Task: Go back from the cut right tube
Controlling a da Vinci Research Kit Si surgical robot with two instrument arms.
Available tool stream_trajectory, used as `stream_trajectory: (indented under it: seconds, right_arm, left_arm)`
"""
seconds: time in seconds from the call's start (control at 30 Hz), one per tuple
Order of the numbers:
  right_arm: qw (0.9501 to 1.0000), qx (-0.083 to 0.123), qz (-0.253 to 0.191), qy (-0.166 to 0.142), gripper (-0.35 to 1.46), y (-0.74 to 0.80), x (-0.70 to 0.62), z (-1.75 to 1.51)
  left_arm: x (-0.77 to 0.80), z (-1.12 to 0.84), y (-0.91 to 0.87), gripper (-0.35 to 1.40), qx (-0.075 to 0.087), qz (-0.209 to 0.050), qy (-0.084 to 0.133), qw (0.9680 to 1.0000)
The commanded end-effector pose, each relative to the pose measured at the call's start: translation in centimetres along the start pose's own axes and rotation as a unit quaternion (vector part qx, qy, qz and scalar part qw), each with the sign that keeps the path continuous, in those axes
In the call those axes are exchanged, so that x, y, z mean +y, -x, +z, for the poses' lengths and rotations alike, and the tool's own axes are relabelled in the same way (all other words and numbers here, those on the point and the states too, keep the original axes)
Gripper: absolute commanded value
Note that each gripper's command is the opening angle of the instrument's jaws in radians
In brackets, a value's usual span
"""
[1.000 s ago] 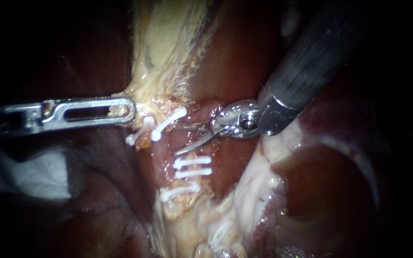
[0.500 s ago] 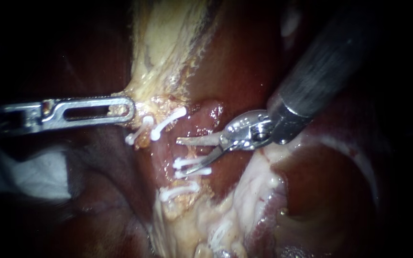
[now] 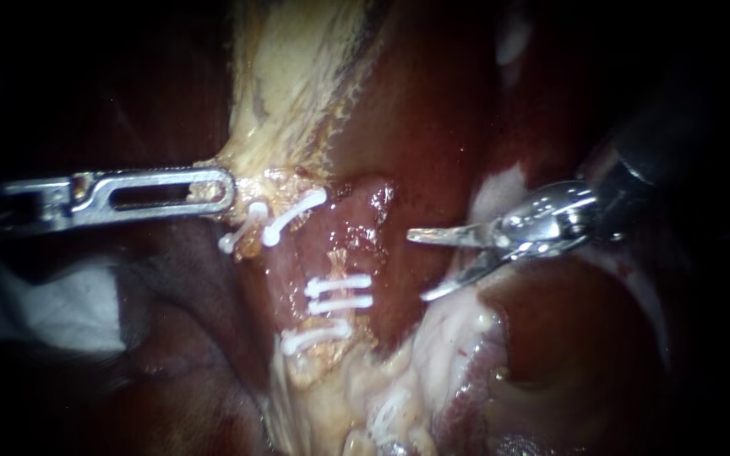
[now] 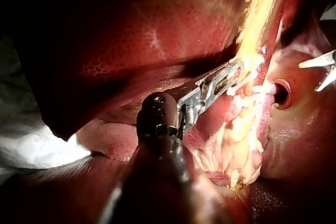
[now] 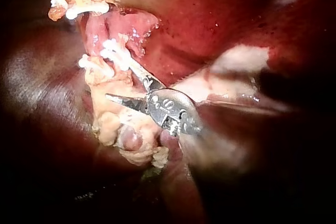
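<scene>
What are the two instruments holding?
Left instrument: its jaw tips grip the yellowish tissue beside the upper clips. Right instrument: jaws open, holding nothing.

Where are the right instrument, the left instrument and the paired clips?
right instrument (image 3: 416, 267), endoscope view, midway between its open blade tips.
left instrument (image 3: 225, 191), endoscope view, tip end, shut on pale tissue (image 3: 285, 84).
paired clips (image 3: 352, 283), endoscope view, upper clip's middle.
</scene>
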Motion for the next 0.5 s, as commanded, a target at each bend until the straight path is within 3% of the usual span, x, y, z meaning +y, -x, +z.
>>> stream_trajectory:
  seconds: [0.03,0.33,0.5]
  right_arm:
    - [1.0000,0.001,0.001,0.001,1.43,-0.01,-0.01,-0.07]
    - [1.0000,0.007,0.004,0.003,1.43,-0.12,-0.09,-0.33]
    - [1.0000,0.007,0.005,0.004,1.43,-0.15,-0.12,-0.31]
  left_arm:
    - [0.00,0.00,0.00,-0.35,0.000,0.000,0.000,1.0000]
    - [0.05,0.08,0.01,-0.35,-0.001,0.000,0.001,1.0000]
    - [0.14,0.26,-0.01,-0.35,-0.004,0.002,0.003,1.0000]
